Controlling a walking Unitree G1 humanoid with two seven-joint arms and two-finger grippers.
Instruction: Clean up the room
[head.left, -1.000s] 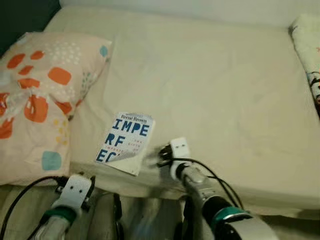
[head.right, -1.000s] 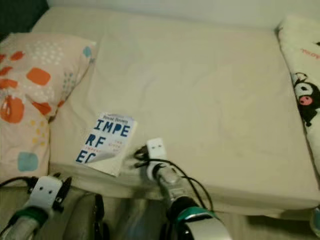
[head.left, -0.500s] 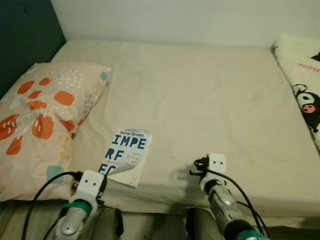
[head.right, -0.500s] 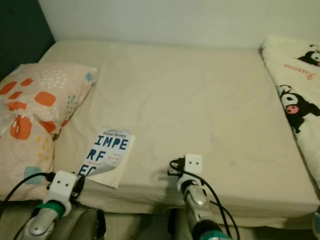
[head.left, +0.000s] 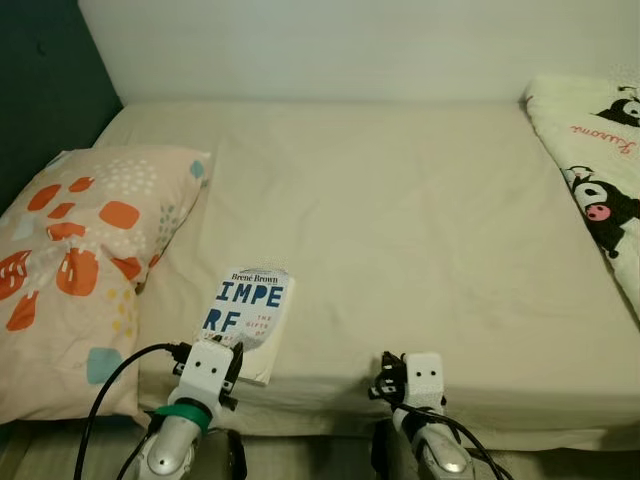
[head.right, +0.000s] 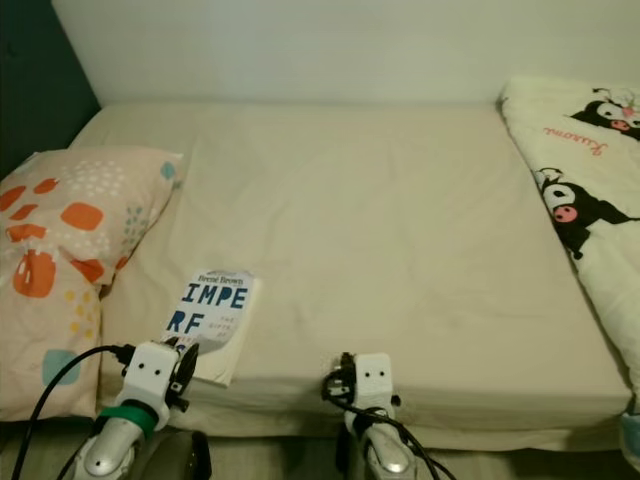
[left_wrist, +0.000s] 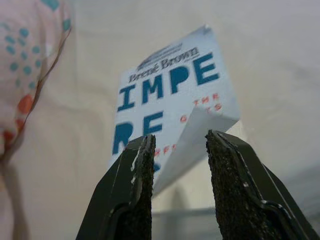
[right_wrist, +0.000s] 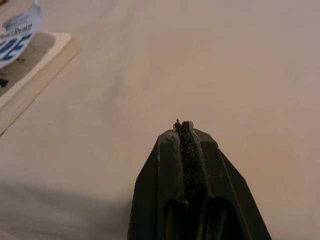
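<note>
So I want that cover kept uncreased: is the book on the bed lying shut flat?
Not quite: the white paperback book with blue lettering lies face up, its cover's near corner curled upward.

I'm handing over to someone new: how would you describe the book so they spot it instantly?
Start at the big bed with the beige sheet. Go to its near edge, just right of the orange-spotted pillow. The book lies flat there, white with large blue letters and a curled cover corner, the only book on the sheet. The left tool is open, pointed at it.
</note>
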